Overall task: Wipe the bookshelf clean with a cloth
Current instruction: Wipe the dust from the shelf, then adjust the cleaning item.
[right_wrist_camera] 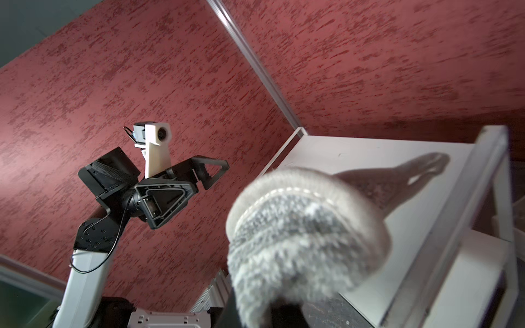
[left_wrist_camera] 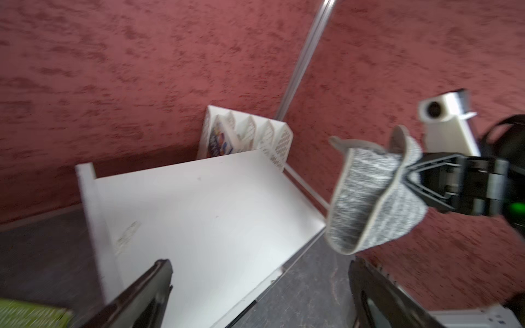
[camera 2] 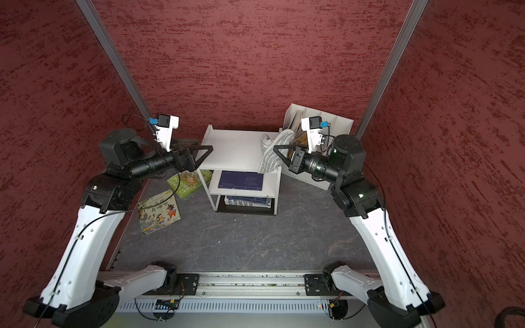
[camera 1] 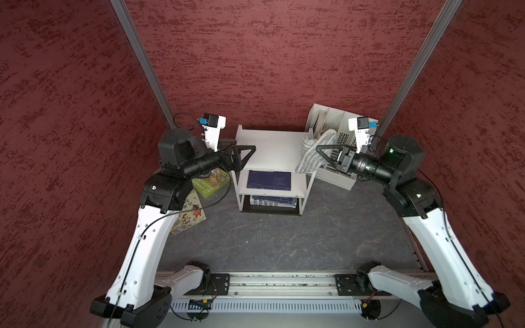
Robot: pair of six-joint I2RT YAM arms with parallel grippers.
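The white three-tier bookshelf (camera 1: pixel 270 147) (camera 2: pixel 233 147) stands at the back middle of the dark floor, its flat top (left_wrist_camera: pixel 199 213) (right_wrist_camera: pixel 369 153) bare. My right gripper (camera 1: pixel 319 148) (camera 2: pixel 276 149) (left_wrist_camera: pixel 412 173) is shut on the grey striped cloth (camera 1: pixel 311 153) (camera 2: pixel 271 154) (left_wrist_camera: pixel 375 198) (right_wrist_camera: pixel 304 235). The cloth hangs folded by the top's right end and casts a shadow on it. It hides the right jaws in the right wrist view. My left gripper (camera 1: pixel 241 144) (camera 2: pixel 203 144) (left_wrist_camera: pixel 261 264) (right_wrist_camera: pixel 216 170) is open and empty over the top's left end.
A white slotted file holder (camera 1: pixel 338 170) (camera 2: pixel 321 113) (left_wrist_camera: pixel 250 133) stands behind the right gripper. A green book (camera 1: pixel 211 181) (camera 2: pixel 187 181) and a picture book (camera 1: pixel 190 215) (camera 2: pixel 157 211) lie on the floor at the left. A blue book (camera 1: pixel 270 180) (camera 2: pixel 241 181) lies on the middle shelf. Red walls close three sides.
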